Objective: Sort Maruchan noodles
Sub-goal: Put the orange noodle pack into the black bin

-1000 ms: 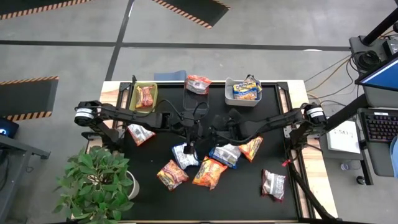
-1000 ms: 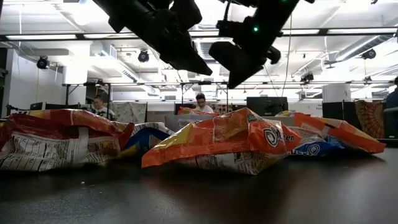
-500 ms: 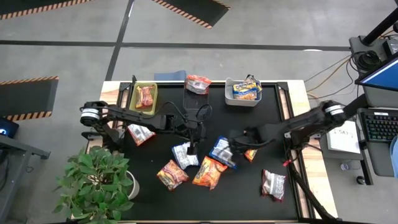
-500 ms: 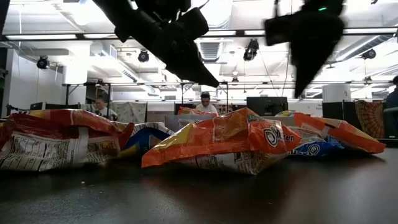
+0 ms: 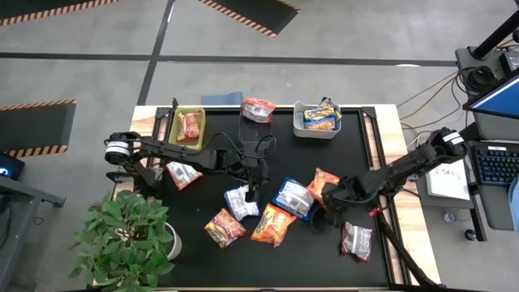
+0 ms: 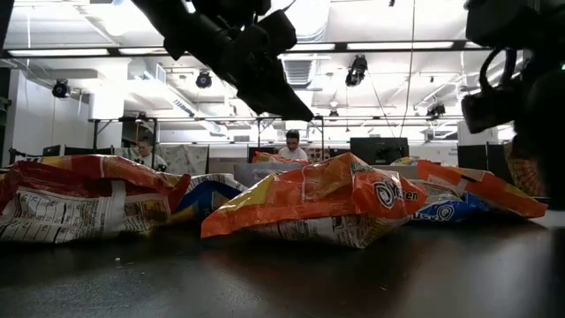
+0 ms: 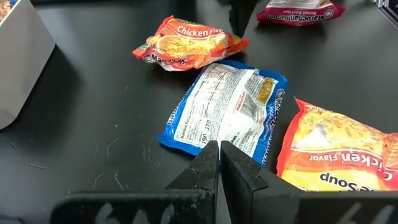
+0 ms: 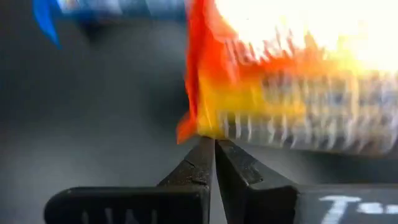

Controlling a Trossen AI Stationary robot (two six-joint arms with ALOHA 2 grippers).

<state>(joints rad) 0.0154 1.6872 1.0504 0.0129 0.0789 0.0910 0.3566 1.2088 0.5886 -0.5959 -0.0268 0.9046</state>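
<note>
Several Maruchan noodle packets lie flat on the black table (image 5: 203, 251): two blue ones (image 5: 293, 196), orange ones (image 5: 323, 185) (image 5: 273, 225) (image 5: 225, 227), and white-and-red ones (image 5: 355, 240) (image 5: 182, 173). My left gripper (image 5: 248, 195) is shut and hangs above a blue-and-white packet (image 5: 240, 203). In the low view it (image 6: 296, 110) is well off the table, and in its wrist view its tips (image 7: 219, 148) point at the blue packet (image 7: 227, 112). My right gripper (image 5: 328, 201) is shut and points steeply down at the near edge of the orange packet (image 8: 280, 81). My right gripper has its shut fingertips (image 8: 205, 152) at the orange packet's corner (image 8: 186, 130), coming from above. The picture is blurred, so I cannot tell whether they touch it. The packet lies flat on the table.
Along the far edge stand a green bin (image 5: 188, 126) with one packet, a dark mesh bin (image 5: 258, 109) with an orange packet, and a white bin (image 5: 318, 120) with blue-and-yellow packets. A potted plant (image 5: 130, 235) stands at the near left corner. People sit in the room behind.
My right gripper has swept from beside the left gripper at mid-table toward the right and near edges. It has dropped and tipped steeply down by the orange packet. That packet and the blue one beside it have shifted and turned.
</note>
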